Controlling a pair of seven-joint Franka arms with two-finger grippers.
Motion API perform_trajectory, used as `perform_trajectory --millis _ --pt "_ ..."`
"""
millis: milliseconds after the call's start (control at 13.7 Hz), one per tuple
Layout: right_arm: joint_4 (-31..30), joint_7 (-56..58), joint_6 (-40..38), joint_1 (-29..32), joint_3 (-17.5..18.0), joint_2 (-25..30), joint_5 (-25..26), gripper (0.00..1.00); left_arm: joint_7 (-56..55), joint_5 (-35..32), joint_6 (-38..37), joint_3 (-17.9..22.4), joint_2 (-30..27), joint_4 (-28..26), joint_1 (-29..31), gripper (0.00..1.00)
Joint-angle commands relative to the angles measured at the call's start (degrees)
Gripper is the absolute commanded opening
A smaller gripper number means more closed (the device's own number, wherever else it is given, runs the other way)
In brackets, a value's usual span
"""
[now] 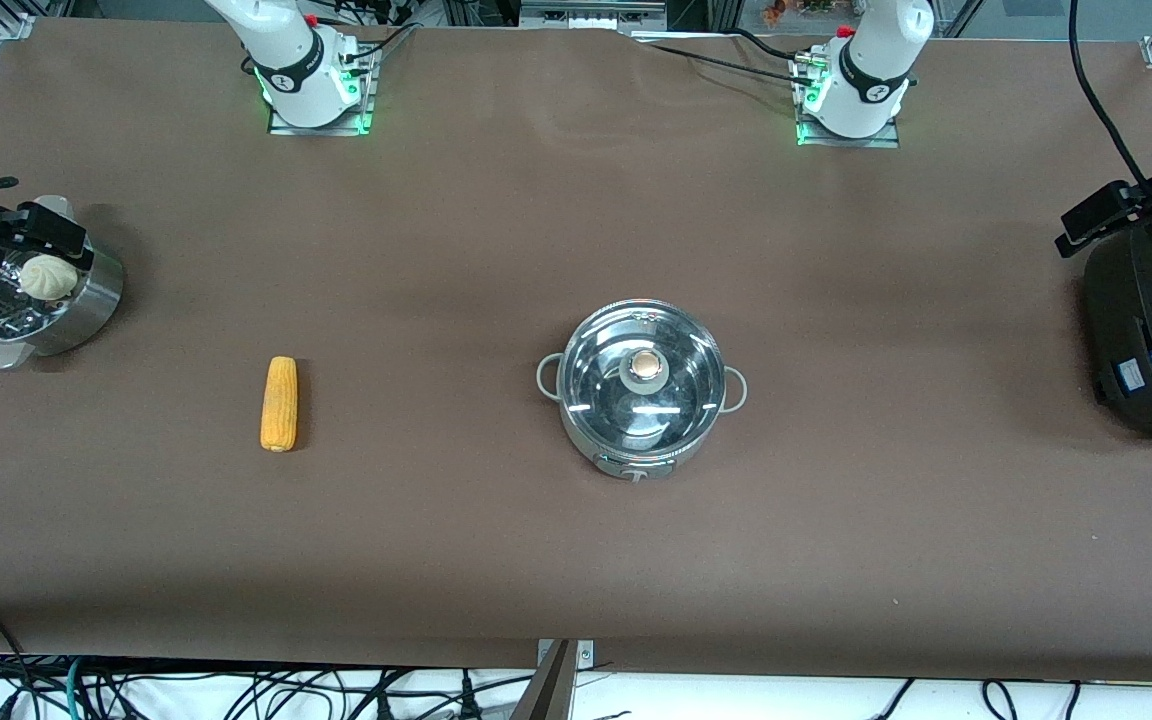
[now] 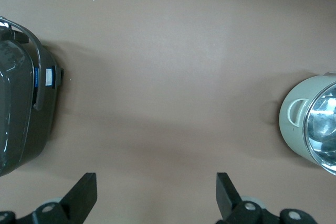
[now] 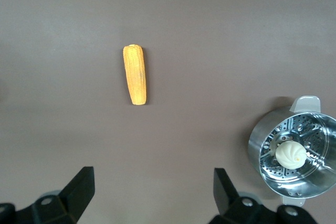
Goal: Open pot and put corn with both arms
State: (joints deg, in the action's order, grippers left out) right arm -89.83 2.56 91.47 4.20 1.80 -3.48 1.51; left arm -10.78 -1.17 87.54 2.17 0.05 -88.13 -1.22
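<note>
The steel pot (image 1: 641, 400) stands mid-table with its glass lid (image 1: 596, 375) on, tan knob (image 1: 645, 367) up. Its edge and one loop handle show in the left wrist view (image 2: 296, 114). The corn (image 1: 279, 403) lies on the table toward the right arm's end, apart from the pot, and also shows in the right wrist view (image 3: 135, 74). My left gripper (image 2: 156, 192) is open and empty, high over bare table between the pot and the black cooker. My right gripper (image 3: 152, 187) is open and empty, high over bare table near the corn and the steamer pot.
A steel steamer pot (image 1: 76, 310) with a white bun (image 1: 46, 277) stands at the right arm's end of the table. A large black cooker (image 1: 1151, 330) stands at the left arm's end. Brown table cover (image 1: 456, 520) spreads around the pot and the corn.
</note>
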Motion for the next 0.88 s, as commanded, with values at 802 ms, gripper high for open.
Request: perform_trajectory --millis 802 --pt "2.02 0.16 -0.86 -0.07 -0.04 -0.65 -0.89 1.00 11.04 1.17 1.33 0.46 0.56 0.24 2.36 1.00"
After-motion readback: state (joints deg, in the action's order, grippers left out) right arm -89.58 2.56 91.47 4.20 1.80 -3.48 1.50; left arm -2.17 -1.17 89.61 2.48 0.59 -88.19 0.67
